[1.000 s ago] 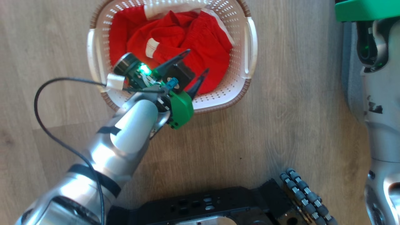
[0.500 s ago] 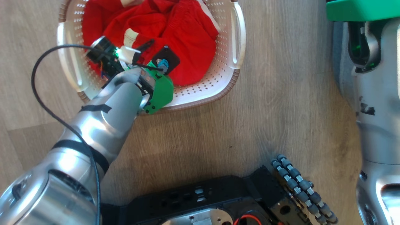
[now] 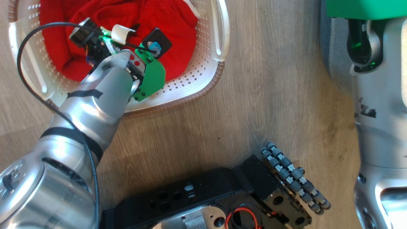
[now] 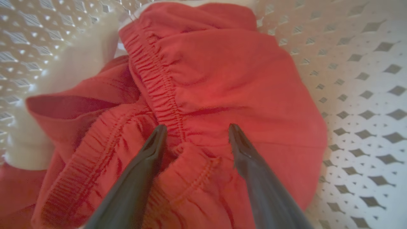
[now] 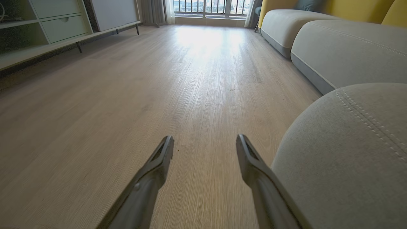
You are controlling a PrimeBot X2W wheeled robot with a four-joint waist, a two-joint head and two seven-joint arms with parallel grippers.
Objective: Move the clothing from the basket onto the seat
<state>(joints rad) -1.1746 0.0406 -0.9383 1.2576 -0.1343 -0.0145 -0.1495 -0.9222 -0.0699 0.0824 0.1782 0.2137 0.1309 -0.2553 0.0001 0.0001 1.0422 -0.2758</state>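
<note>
Poking the left gripper (image 4: 197, 127), jaws apart, at the bright red fabric clothing (image 4: 222, 79) bunched under its tips in the cream-white perforated plastic basket (image 4: 365, 95). Hanging the right gripper (image 5: 204, 137), also apart and empty, with the big grey upholstered seat (image 5: 349, 152) just right of it.

Your left arm (image 3: 92, 101) reaches up the head view from the lower left, wrist bent so the left gripper (image 4: 197, 126) points steeply down, its 2 dark fingers (image 4: 140, 171) spread wide apart. Your right arm (image 3: 378, 105) stands along that view's right edge, and the right gripper (image 5: 205, 137) points out roughly level, its 2 fingers parted just as wide.
</note>
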